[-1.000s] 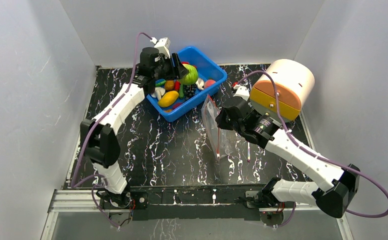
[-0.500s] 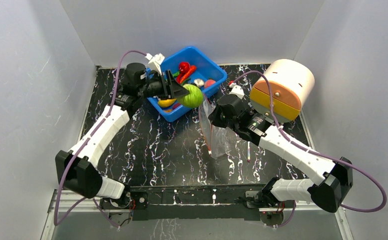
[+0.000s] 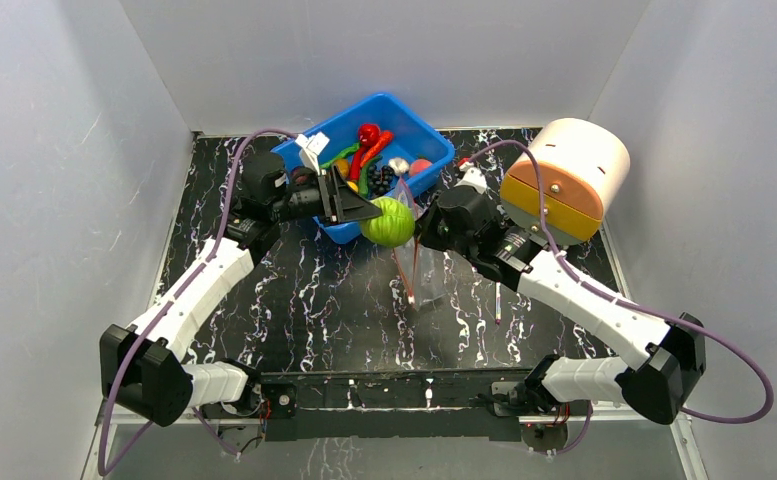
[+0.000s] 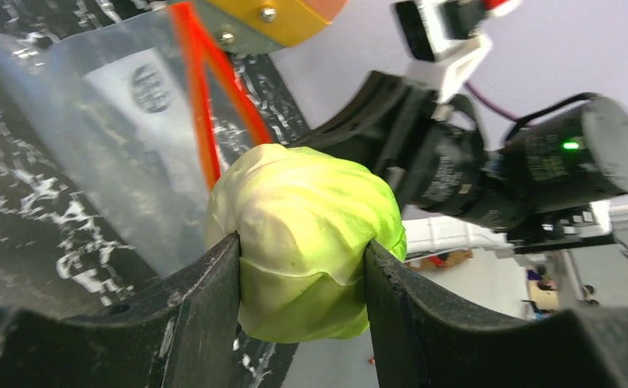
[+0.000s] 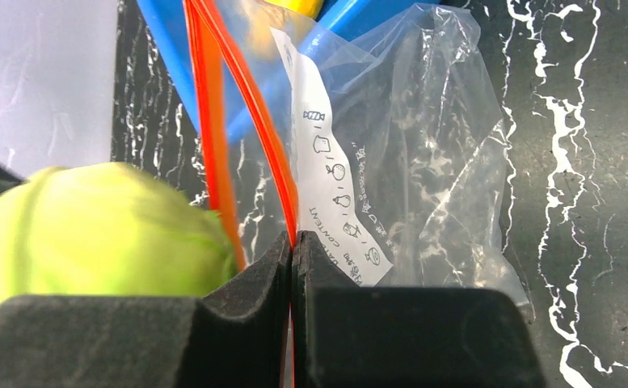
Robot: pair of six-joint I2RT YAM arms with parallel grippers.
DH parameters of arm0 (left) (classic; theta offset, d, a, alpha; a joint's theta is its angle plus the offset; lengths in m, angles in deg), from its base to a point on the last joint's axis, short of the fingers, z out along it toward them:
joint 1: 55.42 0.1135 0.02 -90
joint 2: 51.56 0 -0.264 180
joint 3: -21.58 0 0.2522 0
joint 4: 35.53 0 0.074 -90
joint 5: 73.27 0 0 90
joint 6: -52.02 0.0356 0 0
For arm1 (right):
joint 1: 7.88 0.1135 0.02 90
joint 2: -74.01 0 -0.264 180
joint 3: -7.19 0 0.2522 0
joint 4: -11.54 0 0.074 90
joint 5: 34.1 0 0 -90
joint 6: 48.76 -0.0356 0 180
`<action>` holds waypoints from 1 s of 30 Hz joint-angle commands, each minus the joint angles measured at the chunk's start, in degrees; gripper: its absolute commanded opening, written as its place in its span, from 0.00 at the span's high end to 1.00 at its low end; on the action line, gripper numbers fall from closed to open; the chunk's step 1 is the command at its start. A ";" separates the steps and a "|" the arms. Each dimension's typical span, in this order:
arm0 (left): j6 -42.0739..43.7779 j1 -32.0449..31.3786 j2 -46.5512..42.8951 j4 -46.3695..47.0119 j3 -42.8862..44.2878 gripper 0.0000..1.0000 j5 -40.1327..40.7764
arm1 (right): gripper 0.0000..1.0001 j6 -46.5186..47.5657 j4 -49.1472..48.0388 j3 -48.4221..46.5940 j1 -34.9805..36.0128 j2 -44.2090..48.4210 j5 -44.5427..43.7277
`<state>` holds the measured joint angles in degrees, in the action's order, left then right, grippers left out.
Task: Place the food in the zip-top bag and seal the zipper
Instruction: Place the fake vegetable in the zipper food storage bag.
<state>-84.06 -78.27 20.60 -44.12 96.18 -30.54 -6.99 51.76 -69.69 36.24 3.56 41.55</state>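
Observation:
My left gripper (image 3: pixel 376 212) is shut on the round green melon (image 3: pixel 388 222), gripping it at both sides (image 4: pixel 302 218). The melon hangs just past the tub's front wall, right at the mouth of the clear zip-top bag (image 3: pixel 416 275). My right gripper (image 3: pixel 424 228) is shut on one lip of the bag's red-orange zipper (image 5: pixel 213 121), its fingers pinched on the strip (image 5: pixel 292 250). The mouth stands parted, and the two zipper strips diverge (image 4: pixel 201 105). The crinkly bag body (image 5: pixel 423 145) hangs toward the table. The rest of the food, red, orange and dark pieces (image 3: pixel 369 140), lies in the tub.
The blue tub (image 3: pixel 426 135) stands at the back centre, behind the melon. A round cream and orange container (image 3: pixel 569 170) sits at the back right, close to the right arm. A thin pen (image 3: pixel 498 305) lies on the black marbled table (image 3: pixel 304 290) to the right of the bag.
My left gripper has carried the melon out of the tub and nearer, to the bag's mouth. My right gripper has shifted the bag to the left, toward it.

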 commanded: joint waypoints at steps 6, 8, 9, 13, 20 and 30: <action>11.50 -0.18 -0.09 -15.24 3.23 0.70 9.52 | 1.00 -0.90 -6.74 -0.25 -0.17 4.65 2.70; 12.26 -0.17 0.24 -16.40 3.94 0.70 10.26 | 1.00 -0.83 -7.38 -0.26 -0.17 4.32 3.98; 12.48 -0.18 0.31 -16.56 4.14 0.70 10.41 | 1.00 -0.82 -7.57 -0.21 -0.18 4.08 5.01; 12.45 -0.37 0.56 -17.77 5.05 0.70 11.77 | 1.00 -0.88 -9.33 0.41 -0.19 3.47 8.07; 13.86 -1.17 1.00 -23.64 8.38 0.70 16.28 | 1.00 -0.96 -12.58 0.97 -0.19 1.03 13.12; 17.31 -3.34 3.53 -33.71 13.45 0.70 25.05 | 1.00 -3.77 -14.73 0.65 -0.22 -1.79 11.87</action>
<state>-68.45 -80.21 23.68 -73.10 105.40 -9.03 -8.81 41.94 -68.59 35.93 2.13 53.92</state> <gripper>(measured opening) 0.492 0.009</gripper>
